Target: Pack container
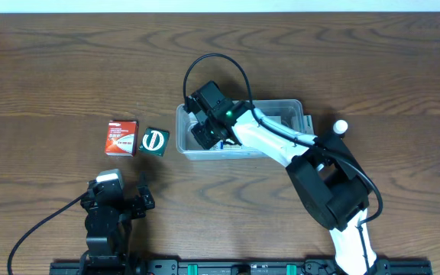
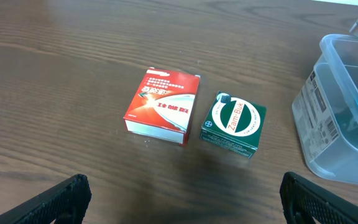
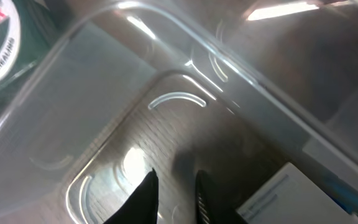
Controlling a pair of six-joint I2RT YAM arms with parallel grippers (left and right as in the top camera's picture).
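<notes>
Container (image 1: 290,108) at mid-tabletop, right end effector inside it, left end effector idle and wide open.

Clear plastic tub with rounded corners, standing upright on the wooden tabletop (image 1: 52,69). The right end effector (image 3: 174,175) reaches down into its left end, fingers (image 3: 145,194) drawn nearly together with only a narrow gap and nothing between them. The corner of a white carton (image 3: 291,199) lies on the tub floor beside them. Left of the tub sit a green Zam-Buk box (image 2: 233,123), near its wall, and a red box (image 2: 162,104) just beside that, slightly apart. The left end effector (image 2: 184,183) hovers at the near edge, spread fully and holding nothing.
</notes>
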